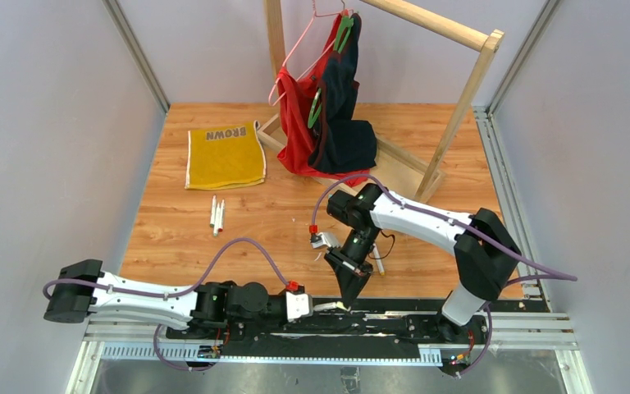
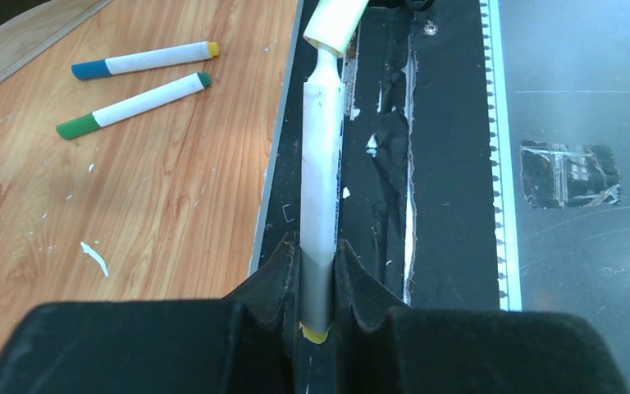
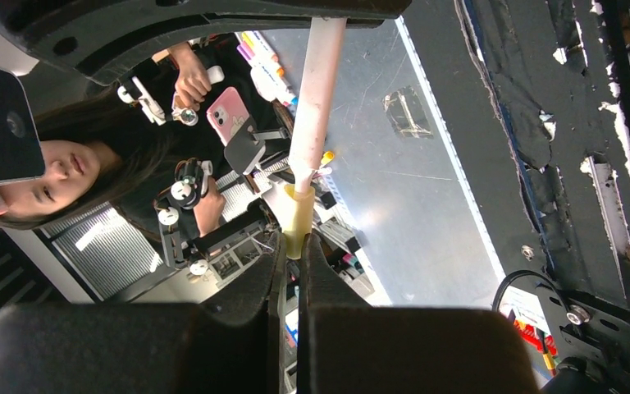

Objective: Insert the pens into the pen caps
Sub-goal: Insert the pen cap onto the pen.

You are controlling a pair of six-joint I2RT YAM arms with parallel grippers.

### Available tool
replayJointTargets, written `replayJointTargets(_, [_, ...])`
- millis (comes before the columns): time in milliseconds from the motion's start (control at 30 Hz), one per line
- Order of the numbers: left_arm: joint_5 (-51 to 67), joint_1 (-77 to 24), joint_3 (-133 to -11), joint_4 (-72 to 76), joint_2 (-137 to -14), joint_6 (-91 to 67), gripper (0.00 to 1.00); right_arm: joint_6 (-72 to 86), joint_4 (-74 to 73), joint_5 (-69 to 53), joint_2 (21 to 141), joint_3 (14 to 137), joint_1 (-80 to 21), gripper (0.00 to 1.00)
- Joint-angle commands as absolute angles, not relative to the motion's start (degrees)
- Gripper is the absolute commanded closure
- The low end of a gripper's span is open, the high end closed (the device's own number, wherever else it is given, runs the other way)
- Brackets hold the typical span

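Wooden table (image 1: 279,222) carries yellow cloth (image 1: 225,156), pens (image 1: 216,215), clothes rack base (image 1: 410,162).

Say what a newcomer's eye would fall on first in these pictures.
The two grippers meet at the table's near edge: the left gripper clamps a white pen whose tip is in the yellow cap pinched by the right gripper. At the far edge, red and dark clothes hang on a wooden rack.
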State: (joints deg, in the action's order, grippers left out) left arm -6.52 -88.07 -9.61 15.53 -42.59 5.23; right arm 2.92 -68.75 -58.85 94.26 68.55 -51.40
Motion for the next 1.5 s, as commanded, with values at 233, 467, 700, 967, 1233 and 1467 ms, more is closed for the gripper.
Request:
replayJointTargets(233, [-10.3, -91.1, -11.7, 24.4, -42.3, 7.7, 1.00, 4.3, -62.8, -60.9, 97.2, 69.3, -49.6, 1.00])
replayJointTargets(467, [-10.1, -92.1, -12.2, 24.4, -43.0, 8.5, 1.00, 3.5, -62.8, -62.0, 97.8, 69.4, -48.0, 1.00])
replayJointTargets(700, [-10.1, -92.4, -12.7, 24.4, -43.8, 8.5, 1.00, 3.2, -62.0, -62.3, 98.2, 69.7, -47.4, 0.99])
replayJointTargets(967, [-16.2, -92.3, -11.0, 25.9, -41.6, 5.5, 1.00, 3.6, -61.8, -59.1, 96.7, 70.4, -46.5, 0.99])
replayJointTargets(1233, [-17.4, -91.5, -10.8, 25.4, -41.9, 4.8, 1.00, 7.2, -59.3, -46.4, 88.5, 76.9, -39.6, 0.71])
replayJointTargets(1467, [-8.3, -77.9, -10.3, 24.1, -41.3, -3.2, 1.00, 12.4, -51.5, -36.2, 78.9, 77.1, -33.2, 0.51])
